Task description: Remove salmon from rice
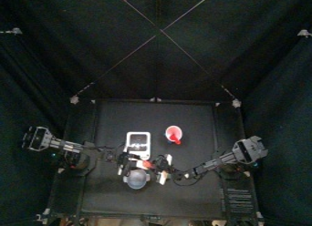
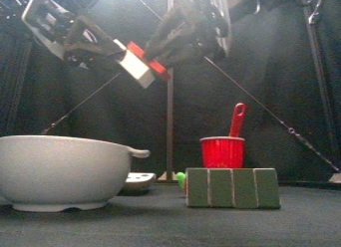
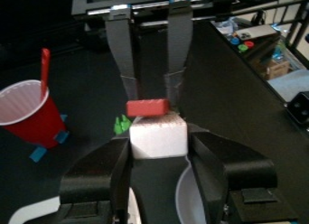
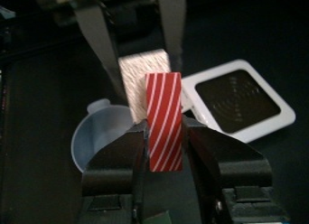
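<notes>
Salmon (image 4: 163, 119) and rice (image 3: 158, 137) held aloft (above the worktop).
Rice is pinched by the left gripper (image 3: 158, 160); salmon is clamped in the right gripper (image 4: 163, 151).

Both arms are meeting above the table's front middle, the left gripper (image 3: 154, 164) reaching in from the left and the right gripper (image 4: 163, 142) from the right. The rice (image 3: 158, 137) is sitting between the left jaws, and the salmon (image 4: 164, 119) is sitting between the right jaws, pressed against the rice's side (in the front view the pair is hanging high above the table). Directly beneath them a bowl (image 2: 60, 169) is standing at the front left. To its right a row of blocks (image 2: 233, 187) is standing, with a cup (image 2: 222, 151) behind it holding an upright utensil (image 2: 237, 120). A rectangular toy induction cooktop is lying behind the bowl.
</notes>
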